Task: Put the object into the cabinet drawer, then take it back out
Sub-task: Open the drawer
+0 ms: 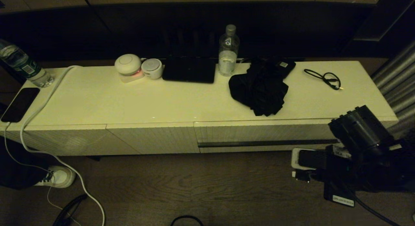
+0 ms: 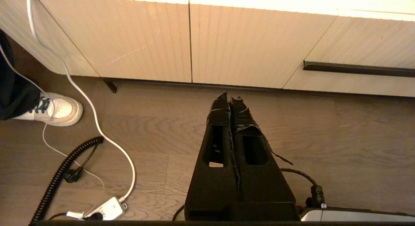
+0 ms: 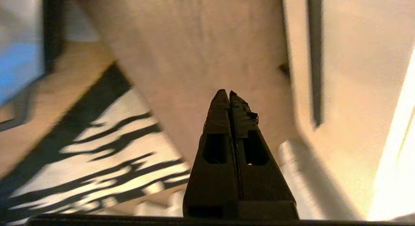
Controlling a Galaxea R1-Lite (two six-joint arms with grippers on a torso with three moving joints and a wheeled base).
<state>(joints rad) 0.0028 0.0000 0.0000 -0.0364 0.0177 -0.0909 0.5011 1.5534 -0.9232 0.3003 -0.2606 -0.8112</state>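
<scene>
While parked low over the floor, left pincer [image 2: 229, 98] pressed together, facing the ribbed cabinet front. Right pincer [image 3: 228, 93] likewise pressed together, empty, near the dark handle strip [image 1: 266, 143] of the closed cabinet drawer [image 1: 259, 135], at 4 o'clock in the head view. Black fabric bundle [image 1: 259, 88] lying on the tabletop [image 1: 129, 102] at 1 o'clock, touching the water bottle's [image 1: 228, 52] base.

Before me, upper centre: water bottle [image 1: 228, 51], dark tablet [image 1: 189, 70] and two white round devices [image 1: 138, 67]; upper right, thin black cable [image 1: 325, 78]; far left, a phone [image 1: 20, 104] and second bottle [image 1: 22, 65].
</scene>
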